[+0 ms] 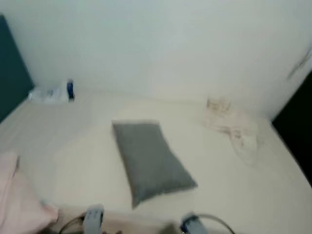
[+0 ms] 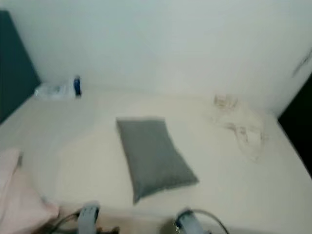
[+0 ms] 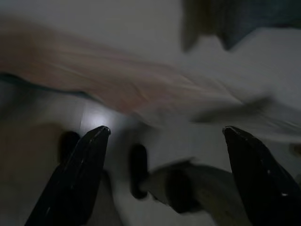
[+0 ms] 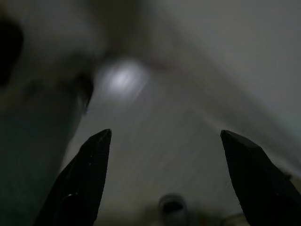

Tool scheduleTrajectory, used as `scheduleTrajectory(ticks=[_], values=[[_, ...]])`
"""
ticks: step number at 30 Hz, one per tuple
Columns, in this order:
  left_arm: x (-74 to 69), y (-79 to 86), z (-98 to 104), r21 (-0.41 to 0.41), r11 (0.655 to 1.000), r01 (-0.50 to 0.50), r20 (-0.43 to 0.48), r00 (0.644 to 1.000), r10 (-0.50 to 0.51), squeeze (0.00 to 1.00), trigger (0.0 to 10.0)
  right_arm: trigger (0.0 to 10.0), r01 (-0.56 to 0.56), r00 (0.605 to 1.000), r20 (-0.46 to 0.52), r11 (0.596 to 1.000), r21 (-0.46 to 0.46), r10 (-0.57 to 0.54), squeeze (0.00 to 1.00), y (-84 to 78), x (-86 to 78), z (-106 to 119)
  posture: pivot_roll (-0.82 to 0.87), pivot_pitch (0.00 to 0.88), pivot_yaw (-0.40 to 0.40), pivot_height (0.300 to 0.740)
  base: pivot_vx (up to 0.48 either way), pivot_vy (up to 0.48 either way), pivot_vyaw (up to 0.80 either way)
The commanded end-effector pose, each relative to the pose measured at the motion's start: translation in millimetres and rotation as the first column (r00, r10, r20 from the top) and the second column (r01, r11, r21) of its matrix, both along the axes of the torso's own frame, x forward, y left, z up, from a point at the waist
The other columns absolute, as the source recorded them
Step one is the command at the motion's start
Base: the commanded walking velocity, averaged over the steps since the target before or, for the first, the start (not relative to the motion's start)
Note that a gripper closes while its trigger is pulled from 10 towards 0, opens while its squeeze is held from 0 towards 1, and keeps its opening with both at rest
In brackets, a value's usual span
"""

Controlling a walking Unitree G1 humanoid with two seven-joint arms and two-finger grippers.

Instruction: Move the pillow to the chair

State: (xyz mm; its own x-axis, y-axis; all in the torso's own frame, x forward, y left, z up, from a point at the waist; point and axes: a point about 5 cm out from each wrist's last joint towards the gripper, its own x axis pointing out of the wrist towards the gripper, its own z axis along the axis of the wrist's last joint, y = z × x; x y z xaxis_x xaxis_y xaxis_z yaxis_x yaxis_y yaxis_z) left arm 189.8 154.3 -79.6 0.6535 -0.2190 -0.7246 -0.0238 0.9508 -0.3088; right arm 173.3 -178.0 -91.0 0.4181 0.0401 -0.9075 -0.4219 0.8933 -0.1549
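Left wrist view: my left gripper (image 3: 164, 136) has its two black fingers spread wide and holds nothing; beyond them lies a blurred, dim surface and a pinkish fold of cloth (image 3: 117, 80). Right wrist view: my right gripper (image 4: 164, 134) is likewise spread and empty, above a pale, dim surface. Head views: both arms sit low at the frame's near edge, well short of the grey pillow (image 1: 148, 158). It lies flat near the middle of the cream bed (image 1: 58, 146), its long axis running obliquely away from me, its near corner (image 1: 139, 200) closest to my arms. I judge it light, soft and compressible, not fragile, and likely to sag if pinched at one point. Best hold, in my judgement: one gripper on each long edge, or a deep pinch at the near corner. A pink cloth lies at my left, crumpled pale fabric (image 1: 234, 126) far right.
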Motion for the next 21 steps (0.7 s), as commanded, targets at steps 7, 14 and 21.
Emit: scheduleTrajectory(ticks=[7,14,21], values=[[-10.4,2.8,-6,0.002,1.0,-0.015,-0.046,0.999,0.015,0.0,10.0,10.0,-0.003,1.0,0.019,1.0,0.025,0.003,0.0,6.8,3.5,1,0.14,0.0,-0.097,0.74,0.0,0.0,0.0],[-12.0,2.4,-6,0.007,1.0,-0.016,-0.045,0.999,0.016,0.0,10.0,10.0,0.054,0.993,0.096,0.995,0.086,-0.062,0.0,11.0,20.3,9,0.15,0.0,-0.105,0.74,0.0,0.0,0.0],[-12.4,1.8,-7,0.017,1.0,-0.012,-0.045,0.999,0.013,0.0,10.0,10.0,0.137,0.969,0.183,0.979,0.149,-0.163,0.0,8.8,49.7,26,0.15,0.0,-0.112,0.74,0.0,0.0,0.0]])
